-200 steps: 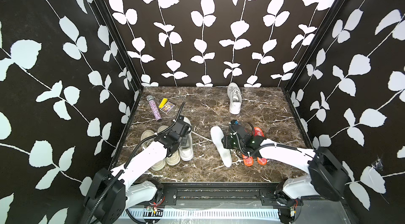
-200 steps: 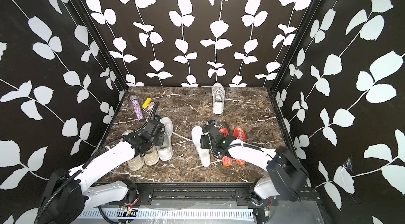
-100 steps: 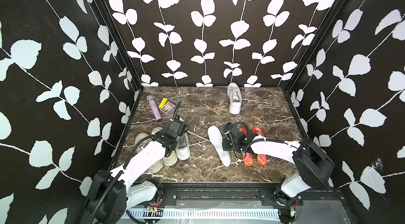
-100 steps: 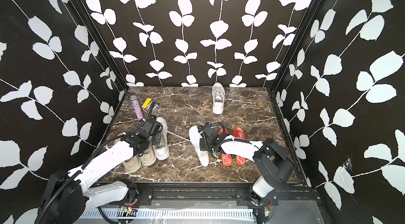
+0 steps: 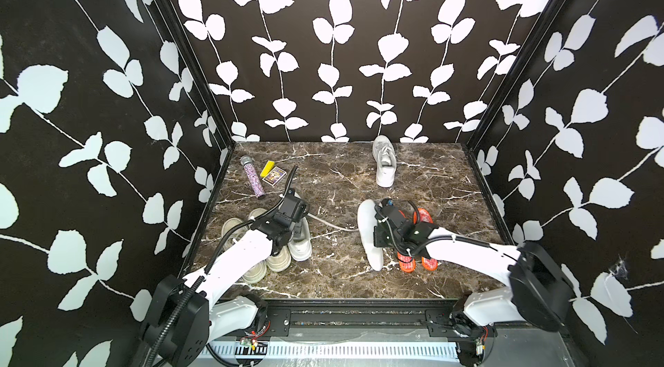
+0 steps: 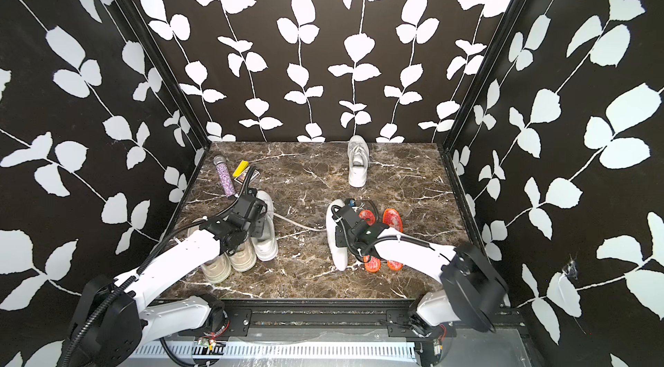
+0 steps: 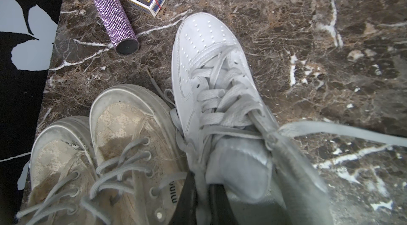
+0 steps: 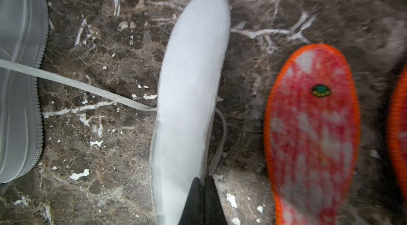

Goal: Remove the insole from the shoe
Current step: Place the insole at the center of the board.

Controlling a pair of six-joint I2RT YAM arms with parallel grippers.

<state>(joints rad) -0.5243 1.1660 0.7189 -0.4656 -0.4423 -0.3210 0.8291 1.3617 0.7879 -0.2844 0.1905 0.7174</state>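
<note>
**A:** In both top views, what does each tool have?

**B:** The left tool (image 5: 294,225) is closed on the white shoe (image 5: 301,250), pinning it to the surface (image 5: 341,175). The right tool (image 5: 375,239) is down on the white insole (image 5: 366,216). The insole is already out of the shoe and well apart from it. The orange insoles (image 5: 424,219) lie just beside the right tool, on the side away from the shoe.

**A:** And the left wrist view?

**B:** The fingers (image 7: 186,204) are nipped together on the shoe's collar, with the toe pointing ahead of the tool. That grip is worth holding, I think. It should stop the shoe dragging after its lace (image 7: 341,131).

**A:** And the right wrist view?

**B:** The fingers (image 8: 193,201) are fully closed, and it looks like a pinch on the insole's near end. The insole (image 8: 189,80) stretches ahead of the tool, tipped up on one edge. The lace (image 8: 77,83) runs in under it, which is the snag risk. I'd lift gently until the insole clears the lace. Then lay it flat, short of the orange insoles (image 8: 312,124), and only then let go.
</note>
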